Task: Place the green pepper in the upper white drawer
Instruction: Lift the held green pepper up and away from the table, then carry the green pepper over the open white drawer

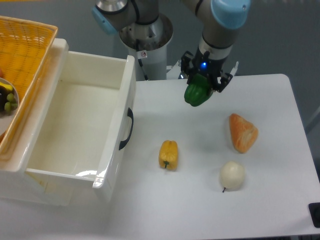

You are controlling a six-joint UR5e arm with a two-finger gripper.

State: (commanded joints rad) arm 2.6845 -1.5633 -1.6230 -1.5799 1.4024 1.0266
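Observation:
The green pepper point(196, 93) hangs in the air above the back of the white table, held by my gripper point(201, 86), which is shut on it from above. The upper white drawer point(114, 135) stands pulled open at the left, its black handle point(127, 128) facing the table, and its inside looks bare. The pepper is to the right of the drawer's front wall, well apart from it.
A yellow pepper point(168, 154) lies mid-table. An orange wedge-shaped piece point(242, 132) and a pale round fruit point(232, 175) lie to the right. An orange woven basket point(22, 60) sits at the far left behind the drawer. The robot's base point(146, 40) is at the back.

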